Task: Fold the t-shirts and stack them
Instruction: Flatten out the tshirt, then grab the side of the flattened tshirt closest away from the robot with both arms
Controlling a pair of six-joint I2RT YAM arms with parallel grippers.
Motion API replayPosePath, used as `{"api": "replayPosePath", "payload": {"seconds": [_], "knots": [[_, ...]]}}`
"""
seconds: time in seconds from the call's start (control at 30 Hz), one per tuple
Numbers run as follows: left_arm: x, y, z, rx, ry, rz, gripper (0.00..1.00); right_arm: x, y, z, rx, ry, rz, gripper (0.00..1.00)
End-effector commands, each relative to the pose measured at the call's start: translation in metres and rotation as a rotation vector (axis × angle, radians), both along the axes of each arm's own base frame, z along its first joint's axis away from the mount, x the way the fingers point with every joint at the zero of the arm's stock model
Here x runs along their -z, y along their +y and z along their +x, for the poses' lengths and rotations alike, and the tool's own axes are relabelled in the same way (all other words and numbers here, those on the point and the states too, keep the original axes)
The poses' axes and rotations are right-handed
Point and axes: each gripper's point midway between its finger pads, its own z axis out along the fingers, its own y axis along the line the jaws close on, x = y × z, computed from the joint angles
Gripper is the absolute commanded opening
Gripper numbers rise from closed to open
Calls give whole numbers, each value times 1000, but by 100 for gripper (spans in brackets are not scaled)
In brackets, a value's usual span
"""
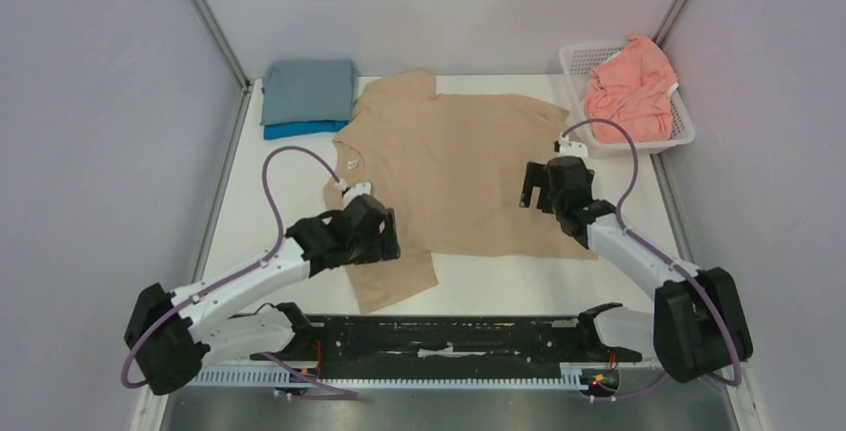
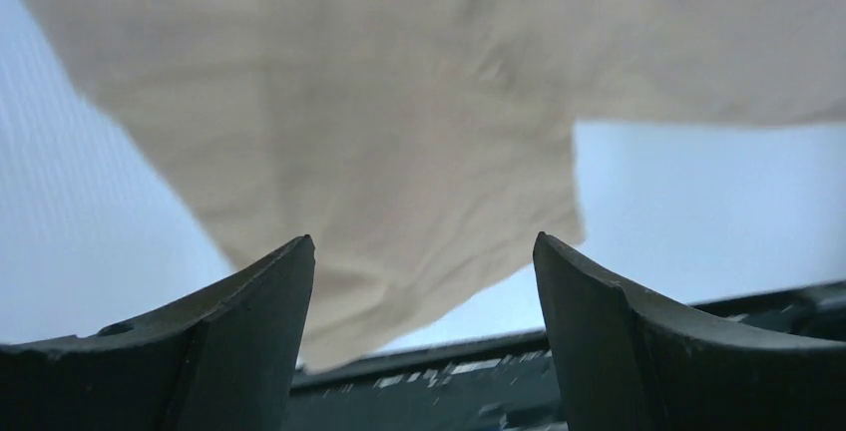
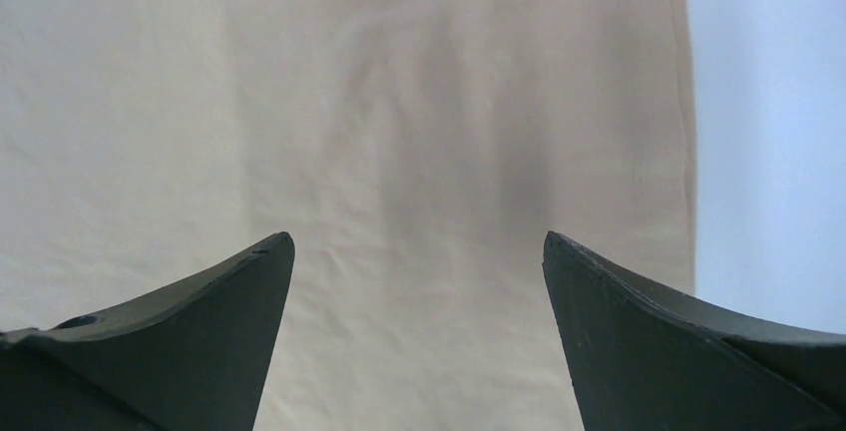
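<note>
Four t-shirts show, and the tan short-sleeved cotton t-shirt [image 1: 469,167] is the one under work; it lies spread flat and unfolded in the middle of the white surface [image 1: 254,202], collar toward the left, hem toward the right, one sleeve pointing to the far side and the other toward the near edge; the left hand [image 1: 371,236] hovers over the near sleeve close to the shoulder, and its wrist view shows both dark fingers wide apart with only cloth below and nothing between them, so it grips nothing, though whether the tips touch the fabric I cannot tell; the right hand [image 1: 547,184] hangs over the hem end, likewise spread wide and empty, the hem's edge running just to its right; at the far left corner a folded grey-blue cotton t-shirt [image 1: 307,90] rests on a folded bright blue cotton t-shirt [image 1: 299,130], a neat stack just beside the tan one's far sleeve; at the far right a crumpled salmon-pink cotton t-shirt [image 1: 631,87] fills the white plastic lattice basket [image 1: 683,130]; by my reckoning about half is done: two shirts folded and stacked, the tan one laid out but with no fold made yet, the pink one not yet taken out.
</note>
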Motion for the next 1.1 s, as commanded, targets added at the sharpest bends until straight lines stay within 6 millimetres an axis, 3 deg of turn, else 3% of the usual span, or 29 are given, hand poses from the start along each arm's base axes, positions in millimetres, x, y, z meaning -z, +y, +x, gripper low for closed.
{"api": "replayPosePath", "payload": {"seconds": [0.0, 0.17, 0.27, 0.4, 0.63, 0.8, 0.83, 0.87, 0.97, 1.07], "knots": [[35, 40, -67, -39, 144, 98, 86, -13, -13, -17, 57, -84, 21, 98], [53, 39, -106, 24, 247, 58, 83, -12, -27, -31, 107, -117, -1, 98], [65, 44, -114, 22, 287, 98, 77, -10, -31, -34, 117, -110, -16, 98], [79, 41, -120, 27, 337, 110, 60, -9, -37, -35, 144, -113, -37, 98], [90, 34, -114, 38, 327, 114, 55, -10, -41, -37, 160, -122, -40, 98], [96, 25, -110, 50, 330, 106, 31, -16, -50, -39, 212, -155, -50, 98], [98, 23, -111, 53, 339, 105, 22, -18, -51, -39, 218, -161, -49, 98], [101, 23, -112, 54, 347, 110, 4, -19, -51, -39, 223, -167, -45, 98], [100, 17, -109, 65, 333, 79, 2, -22, -53, -42, 243, -192, -25, 98], [86, 3, -98, 86, 258, 3, 2, -26, -56, -46, 266, -229, 1, 98]]}}
